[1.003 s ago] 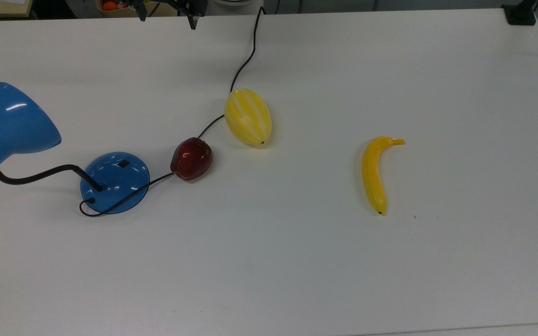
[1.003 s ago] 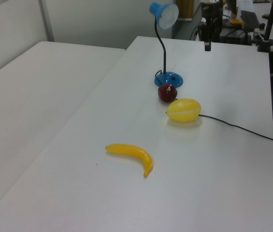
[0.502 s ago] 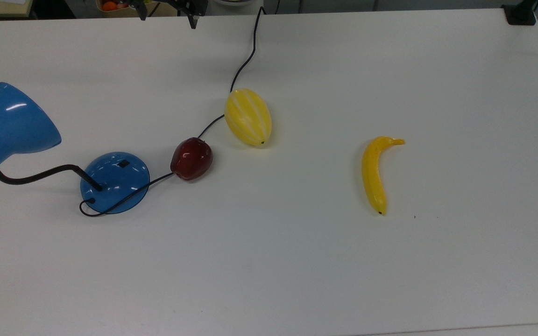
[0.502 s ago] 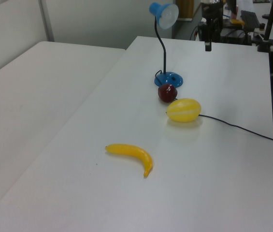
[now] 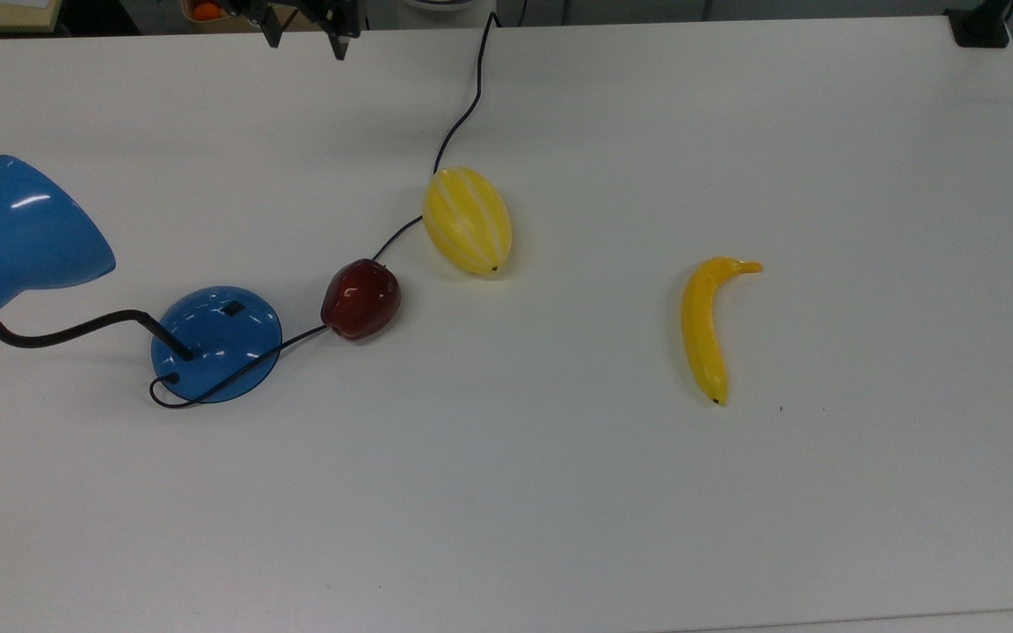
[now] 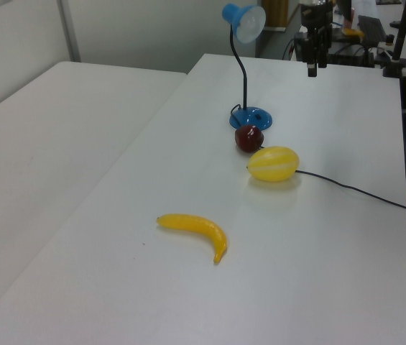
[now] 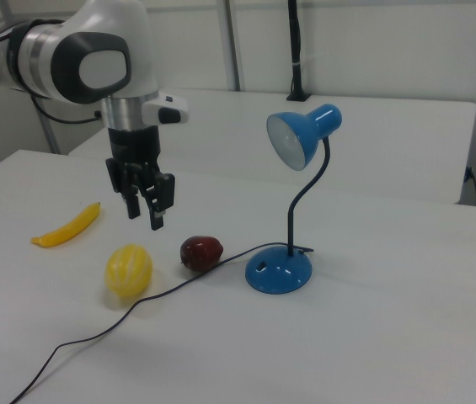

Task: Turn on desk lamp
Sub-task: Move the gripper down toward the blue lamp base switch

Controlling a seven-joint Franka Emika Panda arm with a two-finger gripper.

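The desk lamp stands at the top view's left: its round blue base (image 5: 216,345) carries a small black switch (image 5: 232,309), and a bent black gooseneck leads to the blue cone shade (image 5: 27,229). In the right view the base (image 7: 278,271) sits right of the fruit, with the shade (image 7: 292,139) above it. My gripper (image 5: 306,42) hangs open over the far table edge, well away from the base, with nothing between its fingers. In the right view the gripper (image 7: 145,215) hovers above the yellow melon (image 7: 129,269), and in the left view the gripper (image 6: 311,70) is to the right of the lamp (image 6: 251,116).
A thin black cord (image 5: 462,114) runs from the base past a dark red apple (image 5: 360,299) and under the striped yellow melon (image 5: 467,220) to the far edge. A banana (image 5: 704,330) lies towards the top view's right. The white table (image 5: 506,510) spreads wide in front.
In the top view the gripper has hardly moved, but its two fingertips now appear closer together. The lamp and the fruit have not moved.
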